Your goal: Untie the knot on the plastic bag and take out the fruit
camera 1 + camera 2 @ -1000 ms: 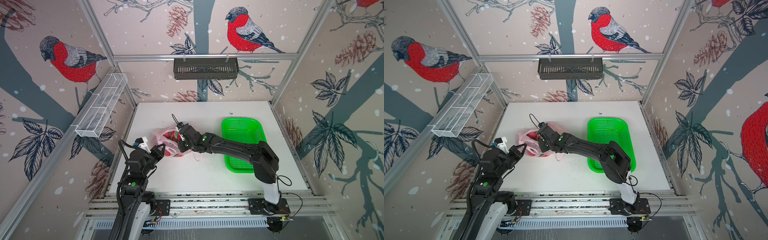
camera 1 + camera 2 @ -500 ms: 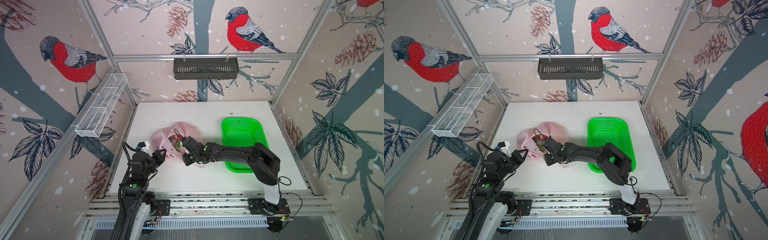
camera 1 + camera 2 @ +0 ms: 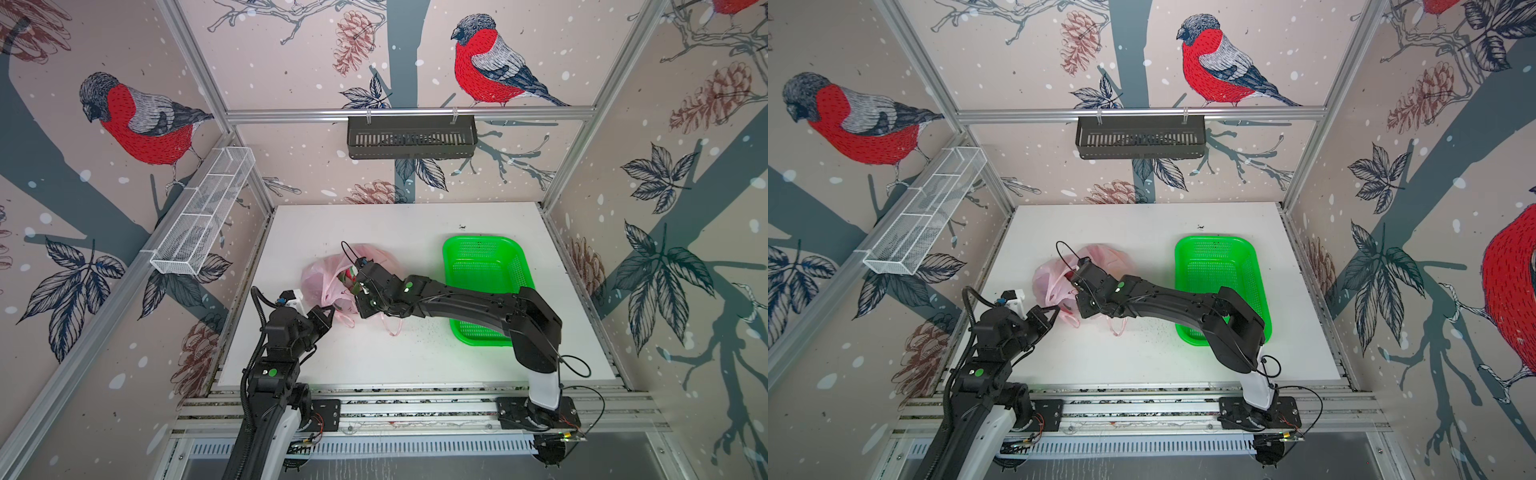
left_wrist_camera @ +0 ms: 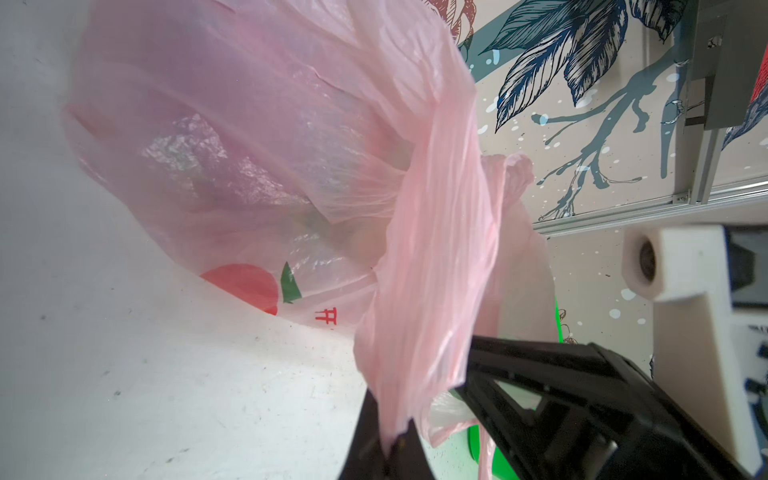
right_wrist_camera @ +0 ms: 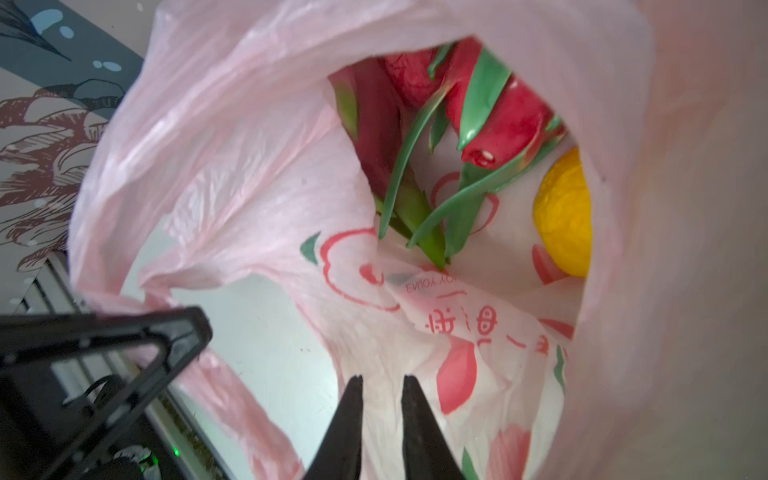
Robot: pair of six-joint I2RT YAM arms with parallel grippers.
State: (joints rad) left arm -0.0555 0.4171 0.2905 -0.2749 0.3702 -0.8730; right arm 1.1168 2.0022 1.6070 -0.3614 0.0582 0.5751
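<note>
Your left gripper, its arm folded short at the table's front left, stays out of the bag but is clenched on a fold of the plastic bag. Your right gripper, its arm stretched low past the green basket, stands narrowly parted at the bag's mouth. The bag lies on its side left of centre on the table, with its mouth toward the front. "ENJOY YOU" reads upside down beside the dragon fruit and the yellow fruit.

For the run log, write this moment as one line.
plastic bag: mouth open | left gripper: shut on bag strap | right gripper: narrowly open at mouth | fruit: inside bag
</note>
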